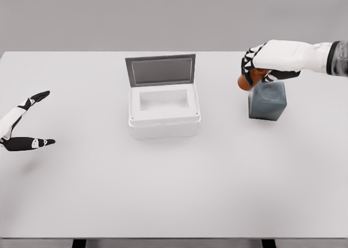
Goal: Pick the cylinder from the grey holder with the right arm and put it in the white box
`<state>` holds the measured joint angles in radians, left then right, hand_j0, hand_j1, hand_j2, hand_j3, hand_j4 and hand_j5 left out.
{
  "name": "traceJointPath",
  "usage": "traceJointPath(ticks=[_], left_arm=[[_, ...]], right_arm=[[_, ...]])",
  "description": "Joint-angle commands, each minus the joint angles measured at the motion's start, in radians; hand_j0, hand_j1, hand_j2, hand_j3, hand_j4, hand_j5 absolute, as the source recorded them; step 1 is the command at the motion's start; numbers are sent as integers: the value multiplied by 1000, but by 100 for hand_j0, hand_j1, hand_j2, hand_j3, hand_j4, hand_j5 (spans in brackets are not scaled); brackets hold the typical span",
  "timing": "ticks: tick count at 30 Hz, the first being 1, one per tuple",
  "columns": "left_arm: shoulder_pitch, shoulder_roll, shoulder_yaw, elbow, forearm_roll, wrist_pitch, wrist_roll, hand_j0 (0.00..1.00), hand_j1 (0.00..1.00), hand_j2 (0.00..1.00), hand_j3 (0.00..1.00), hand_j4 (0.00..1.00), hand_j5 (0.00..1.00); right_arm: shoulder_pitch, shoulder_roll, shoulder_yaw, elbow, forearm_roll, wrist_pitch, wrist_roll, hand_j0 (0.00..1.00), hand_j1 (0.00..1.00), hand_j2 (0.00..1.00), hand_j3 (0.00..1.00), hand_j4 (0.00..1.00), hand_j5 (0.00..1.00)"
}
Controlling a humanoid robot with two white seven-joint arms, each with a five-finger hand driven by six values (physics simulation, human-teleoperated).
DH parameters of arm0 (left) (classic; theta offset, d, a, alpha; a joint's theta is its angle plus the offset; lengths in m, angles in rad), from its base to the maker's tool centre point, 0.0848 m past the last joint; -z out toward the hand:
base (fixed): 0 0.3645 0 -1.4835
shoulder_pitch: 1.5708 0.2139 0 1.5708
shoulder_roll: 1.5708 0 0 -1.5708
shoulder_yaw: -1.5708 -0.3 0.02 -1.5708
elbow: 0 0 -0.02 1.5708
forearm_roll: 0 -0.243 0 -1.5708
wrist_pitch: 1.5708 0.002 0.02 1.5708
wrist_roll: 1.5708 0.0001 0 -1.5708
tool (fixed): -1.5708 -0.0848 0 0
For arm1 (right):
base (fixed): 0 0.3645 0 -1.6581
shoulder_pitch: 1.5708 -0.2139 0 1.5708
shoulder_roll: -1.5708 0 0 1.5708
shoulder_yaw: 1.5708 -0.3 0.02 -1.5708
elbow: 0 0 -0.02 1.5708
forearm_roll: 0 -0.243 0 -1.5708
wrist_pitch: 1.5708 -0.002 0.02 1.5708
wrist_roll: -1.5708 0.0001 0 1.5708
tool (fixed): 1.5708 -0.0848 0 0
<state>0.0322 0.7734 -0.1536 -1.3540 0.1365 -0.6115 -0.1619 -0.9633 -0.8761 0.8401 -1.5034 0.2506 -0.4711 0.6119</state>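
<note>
I am gripping the orange cylinder (246,82) with my right hand (254,63), just clear of the grey holder (267,100); next I am carrying it left over the open white box (164,111).

Worktop (174,193): matt white, smooth, no grain. White box (165,113): matt, foam-like, soft edges; lid's inner face (161,70) flat grey. Grey holder (267,100), upper right of frame: dull, faintly mottled, stone-like. Cylinder (246,82): smooth orange with slight sheen. Right hand (254,64): white hard shell, black joints.
</note>
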Motion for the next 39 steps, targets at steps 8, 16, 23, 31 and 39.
traceJointPath(ticks=[8, 16, 23, 31, 39], left_arm=[[0, 1, 0, 0, 6, 1, 1, 100, 100, 100, 100, 100, 100], [0, 1, 0, 0, 6, 1, 1, 100, 100, 100, 100, 100, 100], [0, 1, 0, 0, 6, 1, -1, 100, 100, 100, 100, 100, 100], [0, 1, 0, 0, 6, 1, 1, 100, 100, 100, 100, 100, 100], [0, 1, 0, 0, 6, 1, -1, 100, 100, 100, 100, 100, 100]], right_arm=[[-35, 197, 53, -4, 18, 11, -1, 33, 33, 33, 33, 33, 33], [-61, 243, 91, 0, 45, 28, -1, 33, 33, 33, 33, 33, 33], [-71, 244, 93, 2, 47, 28, -1, 34, 34, 34, 34, 34, 34], [-78, 243, 97, -1, 47, 28, -1, 36, 36, 36, 36, 36, 36], [-78, 244, 97, -4, 47, 28, -1, 36, 36, 36, 36, 36, 36]])
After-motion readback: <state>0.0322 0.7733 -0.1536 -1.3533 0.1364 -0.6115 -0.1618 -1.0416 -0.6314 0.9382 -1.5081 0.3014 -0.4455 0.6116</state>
